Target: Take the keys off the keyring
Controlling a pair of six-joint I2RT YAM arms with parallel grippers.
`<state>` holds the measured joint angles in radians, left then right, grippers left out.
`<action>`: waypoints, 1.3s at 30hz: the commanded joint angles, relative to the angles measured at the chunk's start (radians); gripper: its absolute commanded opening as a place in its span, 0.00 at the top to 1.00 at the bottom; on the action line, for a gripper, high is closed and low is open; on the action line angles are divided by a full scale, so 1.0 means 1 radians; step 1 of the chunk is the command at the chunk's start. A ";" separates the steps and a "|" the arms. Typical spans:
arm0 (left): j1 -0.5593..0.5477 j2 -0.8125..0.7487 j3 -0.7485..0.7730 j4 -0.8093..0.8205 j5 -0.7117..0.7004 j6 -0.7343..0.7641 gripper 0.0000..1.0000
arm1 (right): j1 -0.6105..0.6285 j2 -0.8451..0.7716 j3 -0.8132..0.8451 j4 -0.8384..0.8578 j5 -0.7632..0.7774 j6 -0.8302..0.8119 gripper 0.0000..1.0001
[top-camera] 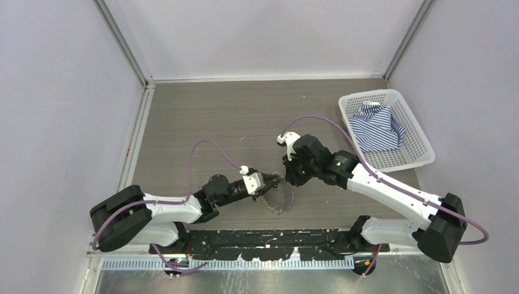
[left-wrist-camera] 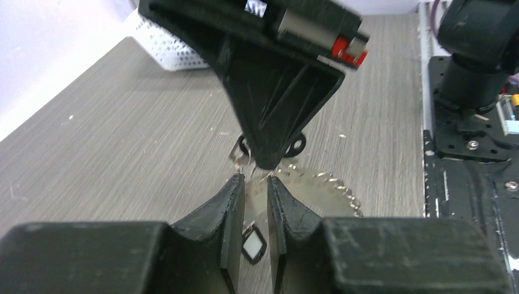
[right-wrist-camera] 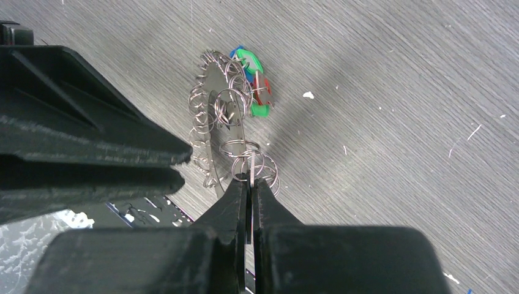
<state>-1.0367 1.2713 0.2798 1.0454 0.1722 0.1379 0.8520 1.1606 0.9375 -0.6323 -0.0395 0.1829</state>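
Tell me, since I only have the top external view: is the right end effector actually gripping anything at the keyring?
Observer: Yes. The right wrist view shows the right end effector shut on a thin silver ring at the rim of the keyring.
Operator: And the left one?
Observer: In the left wrist view, the left end effector has its fingers slightly apart, with nothing clamped between them.
Operator: Where are the keys?
Observer: The keys, with green, blue and red heads, are bunched at the keyring's edge farthest from the right end effector.
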 commanded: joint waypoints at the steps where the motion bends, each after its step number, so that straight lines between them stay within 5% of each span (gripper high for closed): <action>1: 0.012 -0.032 0.072 -0.069 0.113 -0.004 0.78 | 0.010 -0.036 0.012 0.069 -0.011 -0.021 0.99; 22: 0.020 0.005 0.117 -0.160 -0.008 0.039 0.68 | 0.045 -0.041 0.017 0.061 0.014 -0.026 0.99; 39: 0.024 0.060 0.154 -0.199 0.059 0.048 0.75 | 0.067 -0.039 0.016 0.056 0.030 -0.028 0.99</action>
<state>-1.0183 1.3186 0.4000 0.8345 0.1963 0.1692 0.9112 1.1553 0.9375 -0.6212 -0.0193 0.1619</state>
